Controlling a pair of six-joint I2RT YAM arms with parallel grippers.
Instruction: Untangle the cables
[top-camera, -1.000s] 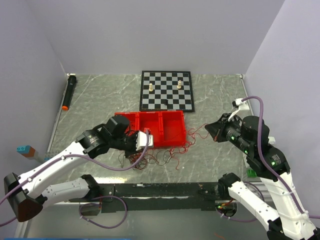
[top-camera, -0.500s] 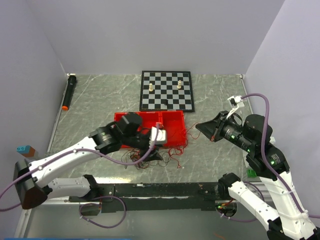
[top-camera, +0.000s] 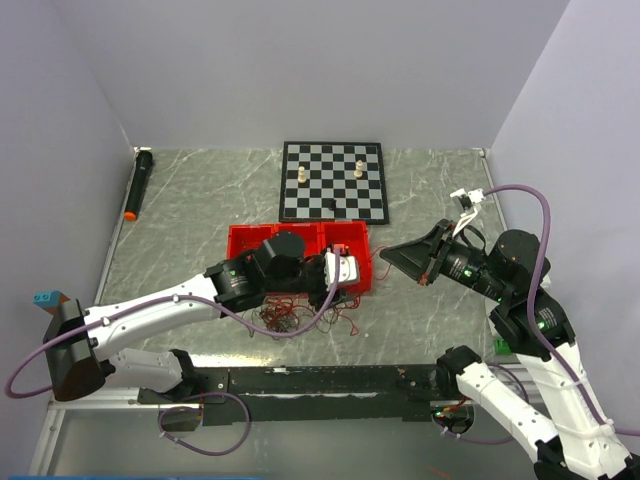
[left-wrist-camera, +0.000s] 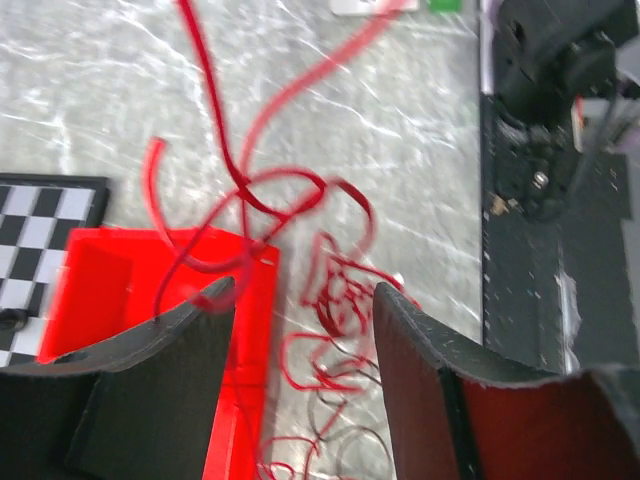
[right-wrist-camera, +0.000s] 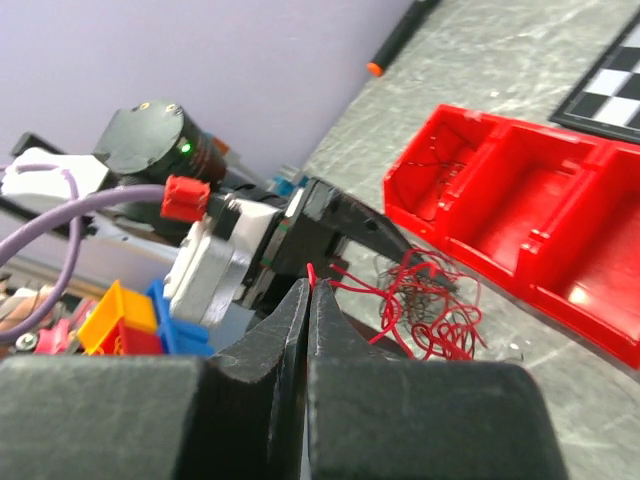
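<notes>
Overhead, the tangle of thin red and dark wires (top-camera: 298, 316) runs sideways along the near wall of the red plastic tray (top-camera: 245, 240), with bare marble table (top-camera: 410, 310) rightward. Left wrist: black left gripper (left-wrist-camera: 305, 290) spread above red loops. Right wrist: black right gripper (right-wrist-camera: 308, 285) pinching one red strand.

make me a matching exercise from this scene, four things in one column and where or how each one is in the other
1. left claw
2. right claw
3. marker
4. chessboard

A. far side of the table
B. shut on a red strand of the cables
C. open over the cables
D. at the table's left edge

Pairs: 1-C, 2-B, 3-D, 4-A
</notes>
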